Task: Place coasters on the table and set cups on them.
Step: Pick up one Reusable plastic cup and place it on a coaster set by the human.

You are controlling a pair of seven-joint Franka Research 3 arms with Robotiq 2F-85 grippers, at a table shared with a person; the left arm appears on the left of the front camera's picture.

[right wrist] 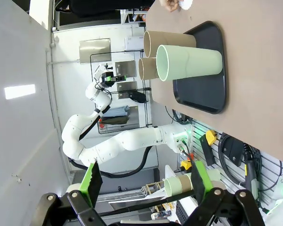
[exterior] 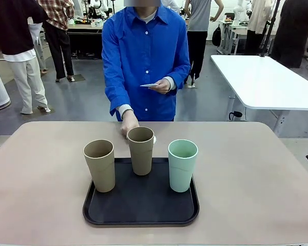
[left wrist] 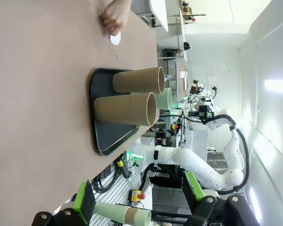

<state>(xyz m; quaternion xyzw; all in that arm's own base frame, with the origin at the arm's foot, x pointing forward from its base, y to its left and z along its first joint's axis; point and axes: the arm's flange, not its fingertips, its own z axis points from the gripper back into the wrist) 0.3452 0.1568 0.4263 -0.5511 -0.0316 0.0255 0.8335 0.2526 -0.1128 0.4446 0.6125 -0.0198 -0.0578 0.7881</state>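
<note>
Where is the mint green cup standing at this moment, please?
In the front view the mint green cup stands upright at the right end of the black tray, just right of the middle tan cup.

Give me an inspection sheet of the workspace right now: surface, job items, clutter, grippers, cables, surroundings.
Surface: beige table, with a black tray near the robot's edge.
Job's things: left tan cup, middle tan cup and mint green cup stand upright on the tray. One coaster lies on the table beyond the tray, touched by the person's hand. More coasters are held in the other hand, off the table.
Clutter: nothing seen.
Grippers: left gripper open, empty; right gripper open, empty.
Cables: black cables below the table's edge, by the arm bases.
Surroundings: white table; people standing beyond.
</note>
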